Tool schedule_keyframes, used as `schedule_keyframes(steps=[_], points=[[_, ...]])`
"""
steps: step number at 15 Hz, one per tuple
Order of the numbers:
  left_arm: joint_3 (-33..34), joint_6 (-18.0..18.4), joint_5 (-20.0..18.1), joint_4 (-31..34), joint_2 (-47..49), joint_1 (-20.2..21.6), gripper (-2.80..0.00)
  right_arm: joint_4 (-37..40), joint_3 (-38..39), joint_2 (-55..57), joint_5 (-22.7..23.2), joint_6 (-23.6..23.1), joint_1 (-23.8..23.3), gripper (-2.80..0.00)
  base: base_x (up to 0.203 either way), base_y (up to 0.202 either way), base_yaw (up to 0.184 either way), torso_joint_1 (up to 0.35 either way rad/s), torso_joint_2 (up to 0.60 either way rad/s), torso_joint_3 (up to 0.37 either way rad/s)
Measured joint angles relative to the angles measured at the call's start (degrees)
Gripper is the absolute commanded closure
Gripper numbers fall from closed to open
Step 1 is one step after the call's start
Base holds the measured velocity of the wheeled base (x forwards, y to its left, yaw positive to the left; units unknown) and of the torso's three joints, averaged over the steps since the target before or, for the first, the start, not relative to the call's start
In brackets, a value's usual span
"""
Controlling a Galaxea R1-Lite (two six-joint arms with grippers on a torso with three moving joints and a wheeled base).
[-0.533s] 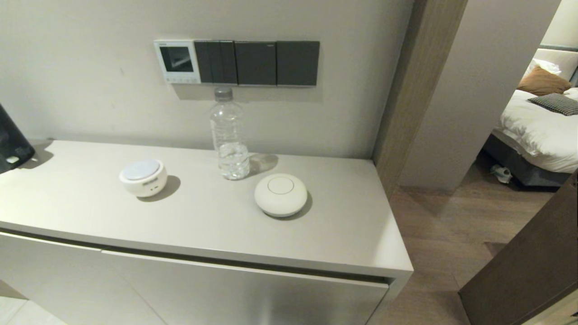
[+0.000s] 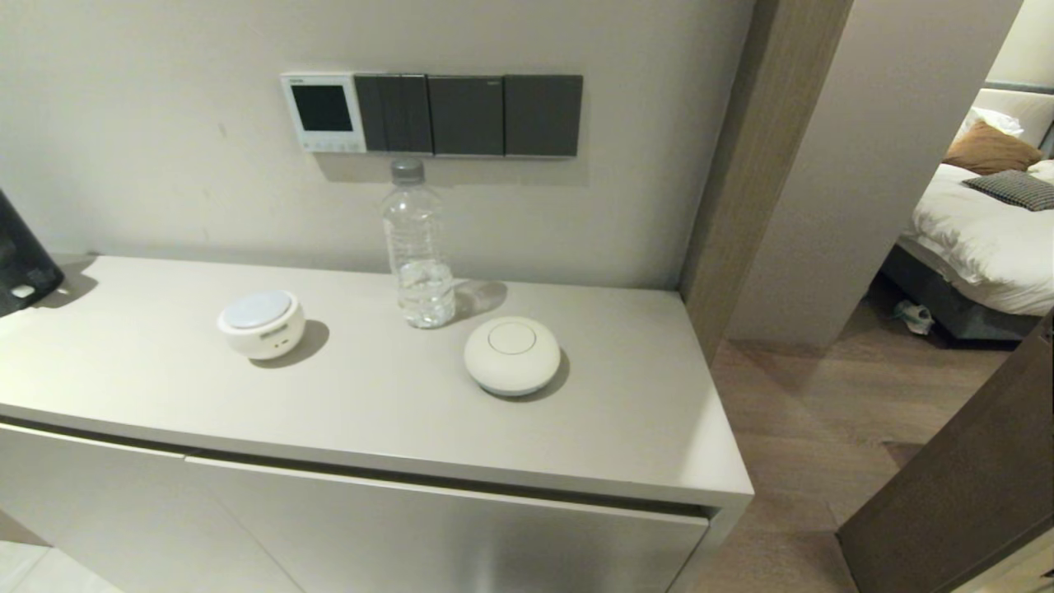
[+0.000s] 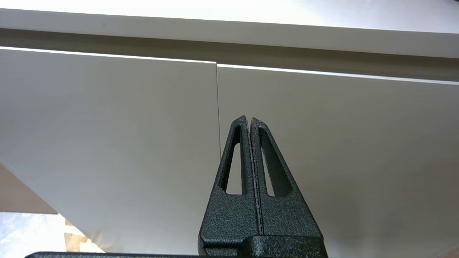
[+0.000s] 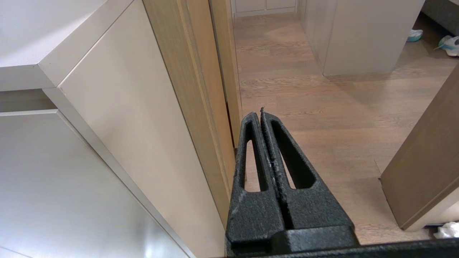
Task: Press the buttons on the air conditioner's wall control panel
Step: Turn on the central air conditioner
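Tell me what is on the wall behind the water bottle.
Behind the water bottle is plain wall. Just above its cap run three dark grey switch plates, with the air conditioner's wall control panel on their left, screen dark. The bottle covers none of them.

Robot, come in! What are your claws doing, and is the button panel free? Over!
Left claw and right claw shut, parked low. Control panel untouched, screen dark. Water bottle stands just below.

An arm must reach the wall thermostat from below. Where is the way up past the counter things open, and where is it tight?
Open: left of the white puck, under the thermostat. Tight: the bottle stands just right, its cap near the buttons.
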Motion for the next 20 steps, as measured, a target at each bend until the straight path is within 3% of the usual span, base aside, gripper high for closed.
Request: schedule_keyframes(steps=[11,14,16,20], points=[[-0.6,1.1,0.2,0.7,0.2,0.1,0.00,0.0,0.0,0.0,0.0,0.0,0.0,0.00,0.000,0.000,0.000,0.000,0.00,0.000],[-5.9,0.8,0.2,-0.4,3.7,0.0,0.00,0.0,0.0,0.0,0.0,0.0,0.0,0.00,0.000,0.000,0.000,0.000,0.00,0.000],[-9.3,0.4,0.2,-3.8,9.5,0.0,0.00,0.0,0.0,0.0,0.0,0.0,0.0,0.00,0.000,0.000,0.000,0.000,0.00,0.000],[-16.7,0.0,0.2,-17.6,28.4,-0.1,0.00,0.0,0.0,0.0,0.0,0.0,0.0,0.00,0.000,0.000,0.000,0.000,0.00,0.000]])
